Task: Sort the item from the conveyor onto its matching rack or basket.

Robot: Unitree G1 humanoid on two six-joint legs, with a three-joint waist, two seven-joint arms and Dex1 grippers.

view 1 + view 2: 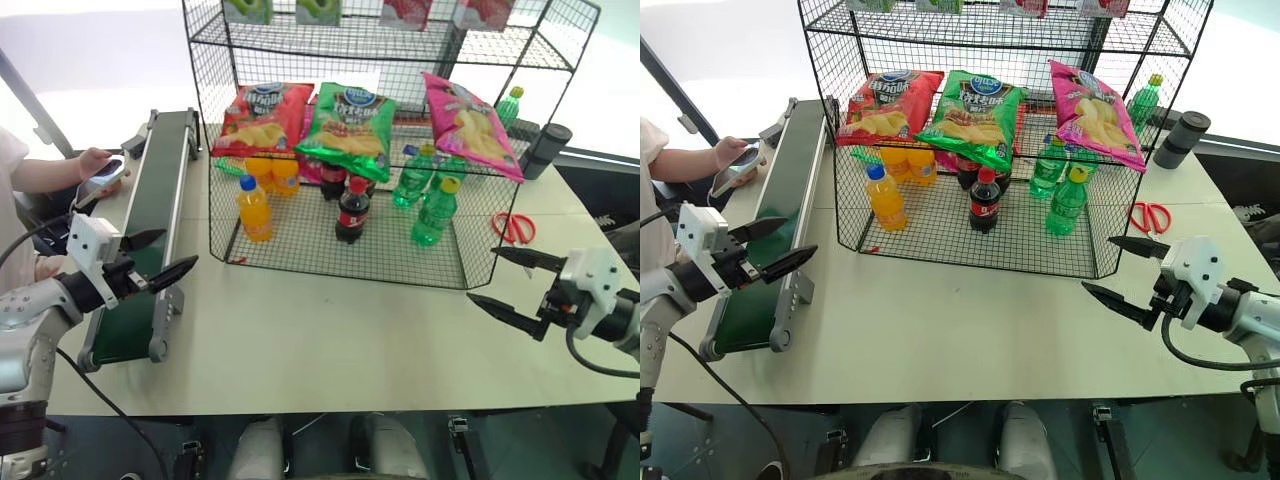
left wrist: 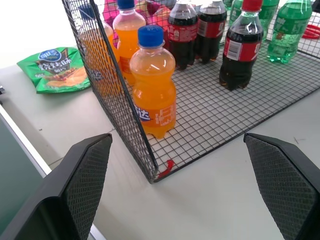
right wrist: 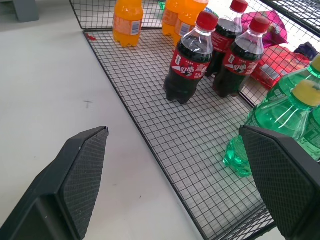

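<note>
Both grippers empty, jaws spread wide. Left gripper (image 1: 160, 256) hovers over near end of conveyor (image 1: 160, 190); right gripper (image 1: 510, 283) hangs over the white table (image 1: 330, 340), just off the rack's near right corner. Belt bare. Farther back, pink chip bag (image 1: 470, 122) lies tilted on the middle tier of the wire rack (image 1: 390, 150), right side, well apart from both grippers. Red chip bag (image 1: 264, 116) and green chip bag (image 1: 352, 122) lie beside it.

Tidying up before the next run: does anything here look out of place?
A green chip bag lies flat on the table, outside the rack beside its side wall, while some other chip bags sit on the rack's shelf. Red-handled scissors also lie loose on the table by the rack's other side.
</note>
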